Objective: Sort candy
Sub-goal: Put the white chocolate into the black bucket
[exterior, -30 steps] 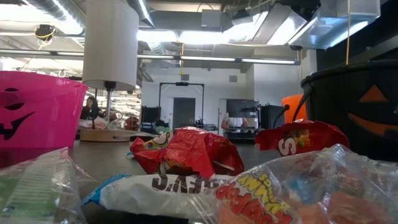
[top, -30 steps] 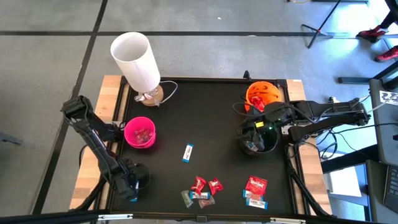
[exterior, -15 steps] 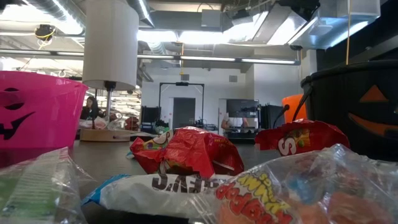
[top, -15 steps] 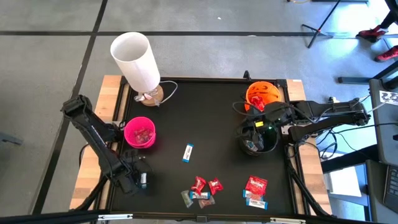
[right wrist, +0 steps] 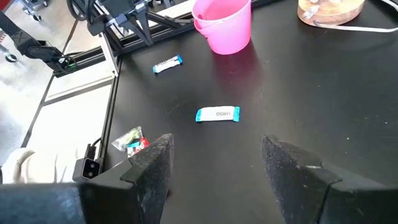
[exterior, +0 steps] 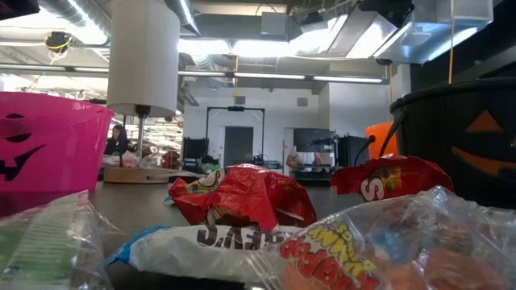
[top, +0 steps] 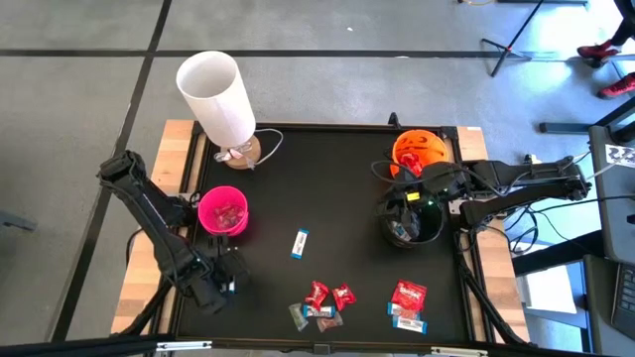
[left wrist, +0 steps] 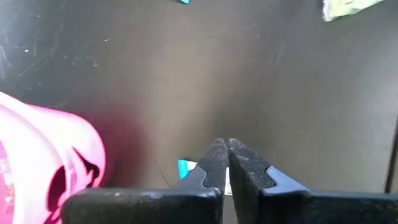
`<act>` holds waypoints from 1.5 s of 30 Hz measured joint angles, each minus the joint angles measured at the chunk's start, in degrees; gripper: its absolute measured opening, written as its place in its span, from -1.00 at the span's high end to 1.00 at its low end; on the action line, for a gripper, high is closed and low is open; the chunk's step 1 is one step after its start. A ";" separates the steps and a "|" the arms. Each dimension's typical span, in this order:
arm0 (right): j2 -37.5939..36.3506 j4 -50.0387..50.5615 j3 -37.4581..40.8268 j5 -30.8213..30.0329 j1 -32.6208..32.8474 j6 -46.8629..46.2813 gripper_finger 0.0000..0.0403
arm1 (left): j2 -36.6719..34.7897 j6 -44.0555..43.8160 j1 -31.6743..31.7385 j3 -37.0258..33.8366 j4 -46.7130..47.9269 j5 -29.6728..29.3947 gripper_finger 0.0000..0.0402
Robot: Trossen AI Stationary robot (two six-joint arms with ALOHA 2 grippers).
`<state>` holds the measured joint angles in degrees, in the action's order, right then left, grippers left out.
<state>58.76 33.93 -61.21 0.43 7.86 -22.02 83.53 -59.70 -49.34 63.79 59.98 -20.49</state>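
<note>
The left claw (left wrist: 224, 149) had just pinched together above a blue-and-white candy (left wrist: 186, 168) on the tabletop (top: 337, 188) without gripping it, while the right claw (right wrist: 214, 155) waited apart.

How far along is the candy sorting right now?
Done: red candy sits in the pink bowl, some in the black bowl. In hand: left gripper is shut beside a blue-white candy, grip unclear; right gripper hangs open over the black bowl. Left: the centre candy, a front pile and a second pile.

Low view: white candy wrapper (exterior: 218, 242) reads "HERSHEY'S", upside down. Red wrapper (exterior: 387, 181) shows an "S". Clear wrapper in front shows "Yummy".
</note>
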 joint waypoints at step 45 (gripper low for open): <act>6.46 2.73 -0.04 -2.40 0.07 1.12 -0.20 | 22.31 0.28 -7.30 0.09 -6.29 6.88 0.17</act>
<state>65.23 36.66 -61.25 -1.97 7.92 -20.91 105.84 -59.42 -56.64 63.87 53.69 -13.61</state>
